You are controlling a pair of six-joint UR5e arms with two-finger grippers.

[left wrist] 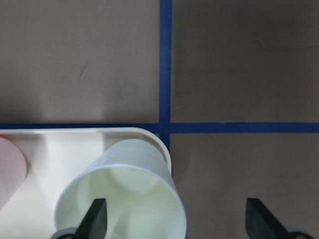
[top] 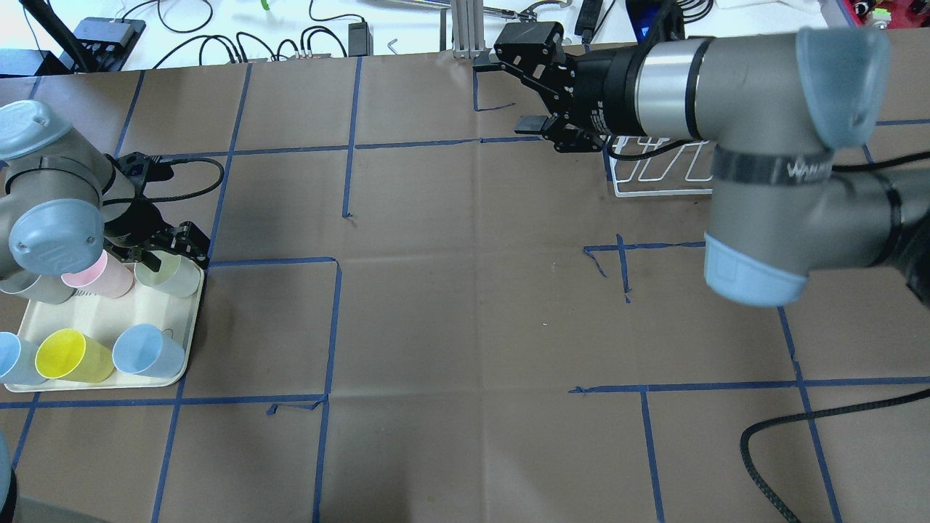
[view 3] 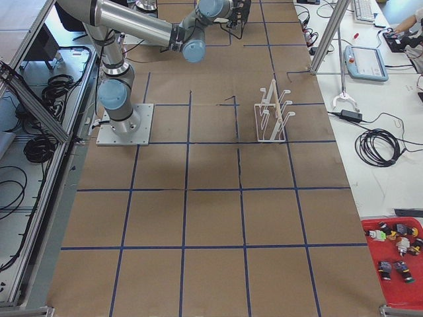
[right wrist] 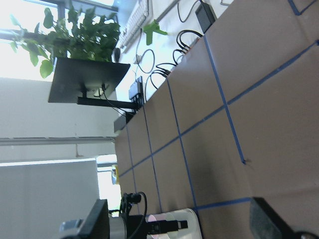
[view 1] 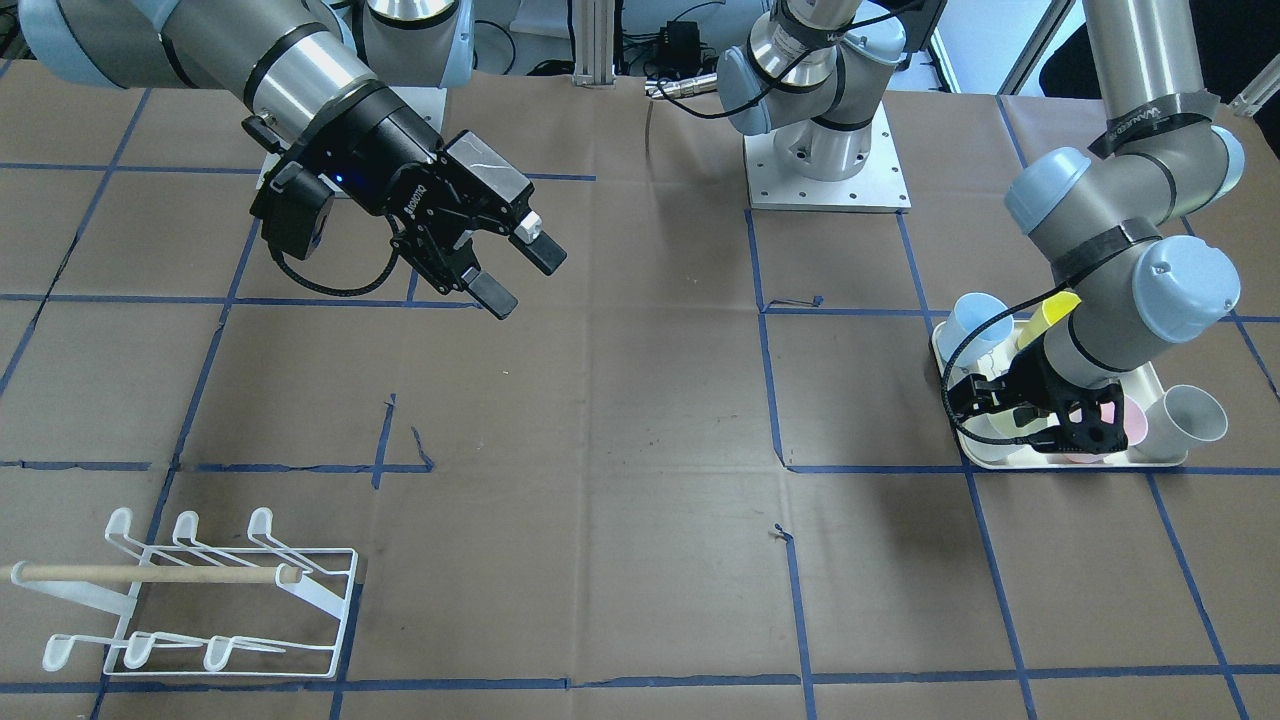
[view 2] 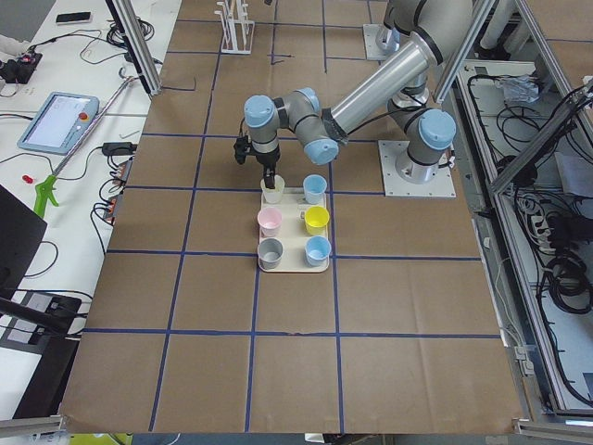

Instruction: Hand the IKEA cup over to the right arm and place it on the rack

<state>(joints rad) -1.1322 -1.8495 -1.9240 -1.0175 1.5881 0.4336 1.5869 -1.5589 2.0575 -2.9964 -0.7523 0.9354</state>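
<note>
A pale cream cup [top: 173,274] stands upright at the far right corner of the cream tray [top: 87,314]. My left gripper [top: 167,256] is open and lowered over it. In the left wrist view one finger [left wrist: 94,219] is inside the cup [left wrist: 124,164] and the other finger [left wrist: 260,219] is outside, past the tray's corner [left wrist: 149,133]. My right gripper [view 1: 520,277] is open and empty, held in the air far from the tray. The white wire rack [view 1: 200,590] with its wooden dowel stands empty; it also shows in the overhead view [top: 657,174], partly hidden under the right arm.
The tray also holds a pink cup [top: 102,274], a grey cup [top: 36,288], a yellow cup [top: 69,356] and two blue cups [top: 145,350]. Brown paper with blue tape lines covers the table. A black cable [top: 799,421] lies at the near right.
</note>
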